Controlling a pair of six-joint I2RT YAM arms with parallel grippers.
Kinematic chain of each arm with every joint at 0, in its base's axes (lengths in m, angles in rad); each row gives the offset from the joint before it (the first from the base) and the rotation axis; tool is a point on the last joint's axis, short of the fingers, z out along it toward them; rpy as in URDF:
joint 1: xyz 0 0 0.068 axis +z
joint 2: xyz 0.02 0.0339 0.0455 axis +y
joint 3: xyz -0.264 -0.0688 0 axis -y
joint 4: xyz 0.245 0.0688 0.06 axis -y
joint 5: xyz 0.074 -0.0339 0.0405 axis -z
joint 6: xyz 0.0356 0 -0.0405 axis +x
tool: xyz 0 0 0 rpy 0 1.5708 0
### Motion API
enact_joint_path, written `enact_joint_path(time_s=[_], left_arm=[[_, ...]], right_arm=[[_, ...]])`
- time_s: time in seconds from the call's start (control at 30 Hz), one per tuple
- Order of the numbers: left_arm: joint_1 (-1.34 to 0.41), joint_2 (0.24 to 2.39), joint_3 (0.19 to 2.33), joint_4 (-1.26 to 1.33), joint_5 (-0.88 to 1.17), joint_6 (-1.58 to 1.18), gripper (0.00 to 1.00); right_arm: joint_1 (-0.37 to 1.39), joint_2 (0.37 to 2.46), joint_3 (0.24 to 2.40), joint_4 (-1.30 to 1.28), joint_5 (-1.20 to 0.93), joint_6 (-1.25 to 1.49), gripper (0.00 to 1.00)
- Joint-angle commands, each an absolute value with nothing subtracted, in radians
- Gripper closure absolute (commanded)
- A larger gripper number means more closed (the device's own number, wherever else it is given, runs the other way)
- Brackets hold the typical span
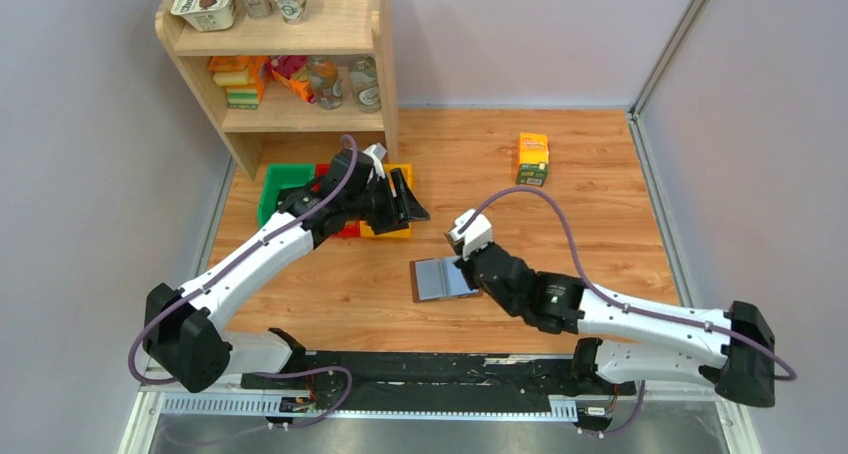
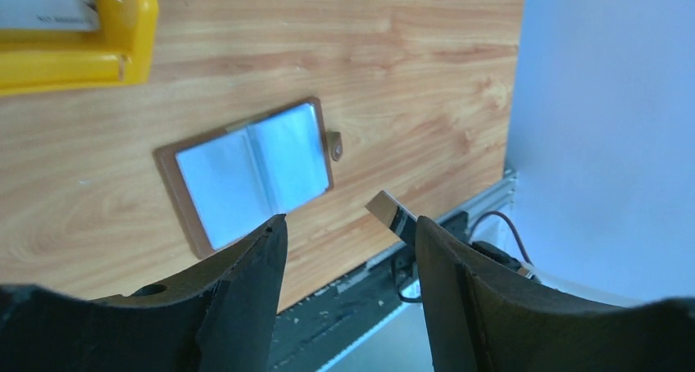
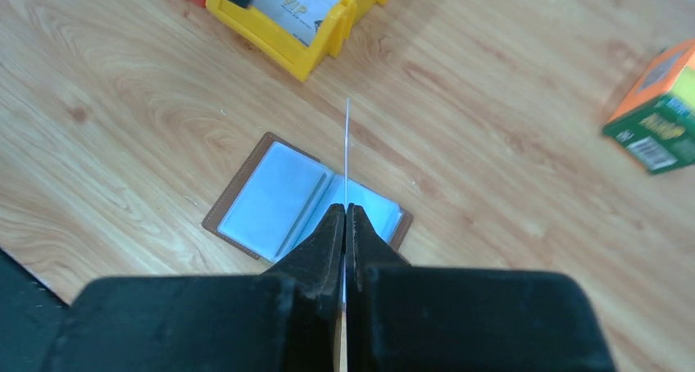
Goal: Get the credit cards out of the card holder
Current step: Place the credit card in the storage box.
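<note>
the card holder (image 1: 440, 279) lies open and flat on the wooden tabletop (image 1: 600, 224), near the front edge and between the two arms, its pale clear sleeves facing up inside the brown leather border. from the left wrist its small clasp tab (image 2: 336, 147) sticks out from one side. the right claw (image 3: 347, 212) hangs well above the open holder with its fingers pressed together, pinching a thin credit card (image 3: 347, 155) that is seen edge-on from the right wrist and stands up past the fingertips; its face cannot be made out. from above, the right claw (image 1: 462, 271) sits over the holder's right page. the left claw (image 2: 351, 224) is spread with nothing between its fingers, and it is raised beside the yellow bin (image 1: 385, 233), well apart from the holder. in the right wrist view a pale card (image 3: 299, 11) printed "vip" lies inside the yellow bin. a green bin (image 1: 280, 189) stands on the far left of the row with a red bin (image 1: 322, 171) between it and the yellow one, mostly hidden by the left arm. an orange-green carton (image 1: 532, 159) stands upright toward the back of the tabletop, away from both arms. a wooden shelf (image 1: 300, 119) holding cups, bottles and packets stands in the back left corner.
</note>
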State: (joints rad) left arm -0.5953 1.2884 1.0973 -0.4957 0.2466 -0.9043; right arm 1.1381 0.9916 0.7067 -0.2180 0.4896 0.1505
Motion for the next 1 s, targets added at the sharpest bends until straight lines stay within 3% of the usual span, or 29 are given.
enact_joint_path(time_s=[0.0, 0.27, 0.6, 0.7, 0.73, 0.77, 0.8, 0.9, 0.97], left_arm=[[-0.598, 1.232, 1.046, -0.413, 0.333, -1.049, 0.33], [-0.598, 1.23, 0.986, -0.35, 0.396, -1.109, 0.34], [-0.6, 1.226, 0.94, -0.275, 0.426, -1.154, 0.47], [-0.6, 1.218, 0.933, -0.267, 0.422, -1.146, 0.67], [-0.598, 1.213, 0.928, -0.265, 0.42, -1.146, 0.79], [-0.6, 1.213, 0.928, -0.259, 0.419, -1.14, 0.84], [-0.598, 1.212, 0.928, -0.258, 0.417, -1.128, 1.0], [-0.598, 1.209, 0.93, -0.259, 0.414, -1.089, 1.0], [-0.597, 1.204, 0.934, -0.259, 0.407, -1.052, 1.0]], right_arm=[[1.282, 1.078, 0.773, -0.082, 0.837, -0.078, 1.0], [1.408, 1.204, 0.801, 0.101, 0.959, -0.261, 1.0], [1.439, 1.298, 0.842, 0.163, 0.963, -0.356, 1.0], [1.443, 1.324, 0.853, 0.167, 0.965, -0.374, 1.0], [1.443, 1.334, 0.856, 0.17, 0.962, -0.377, 1.0], [1.443, 1.341, 0.857, 0.17, 0.96, -0.376, 1.0], [1.443, 1.341, 0.859, 0.169, 0.957, -0.37, 1.0], [1.439, 1.338, 0.859, 0.15, 0.95, -0.318, 1.0], [1.428, 1.324, 0.865, 0.108, 0.916, -0.263, 0.94]])
